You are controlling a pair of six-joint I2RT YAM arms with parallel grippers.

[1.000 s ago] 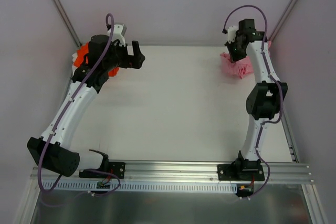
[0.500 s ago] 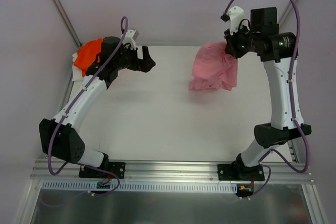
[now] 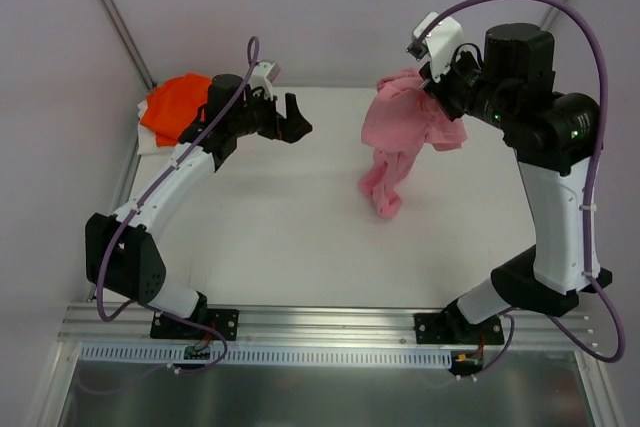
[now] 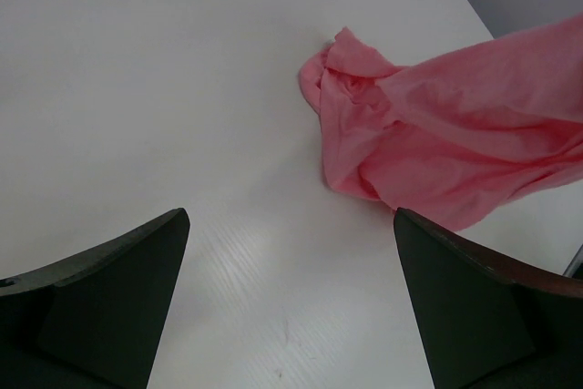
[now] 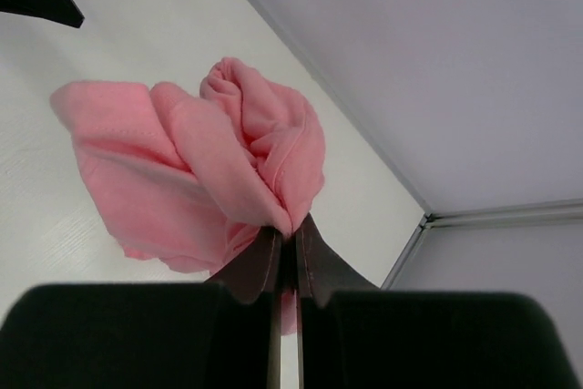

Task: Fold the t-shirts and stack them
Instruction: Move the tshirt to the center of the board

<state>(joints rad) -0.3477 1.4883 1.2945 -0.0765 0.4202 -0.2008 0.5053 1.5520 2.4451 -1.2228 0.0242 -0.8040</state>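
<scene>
- The right claw (image 3: 432,90) is pressed together on a pinch of the pink t-shirt (image 3: 405,132) and holds it up above the counter (image 3: 300,237).
- From the closed tips the cloth bunches out ahead of the right claw, then hangs below it in a long, narrowing tail.
- The left claw (image 3: 290,119) is spread wide apart with nothing between its fingers (image 4: 100,307), and it hangs over bare counter.
- The hanging pink cloth lies between the two claws. It is ahead of the left claw, toward its right finger, and clear of both fingers.
- The orange t-shirt (image 3: 175,107) lies crumpled behind the left claw in the far left corner of the counter. The left arm (image 3: 170,182) covers part of it.
- A purple cable (image 3: 545,2) arches over the right arm, well above the claw and clear of the cloth.
- A metal rail (image 3: 330,319) runs along the near edge, behind both claws, and carries the arm bases.
- Only the top view takes in the orange t-shirt and both arms together. The right wrist housing blocks its view of the grip itself.
- The right wrist view shows that grip plainly: two dark fingertips closed, with a rolled hem squeezed up out of them. A dark tip shows in its upper left corner.
- The left wrist view shows the low end of the pink t-shirt, a folded clump that appears to rest on the counter. The top view cannot settle whether it does.
</scene>
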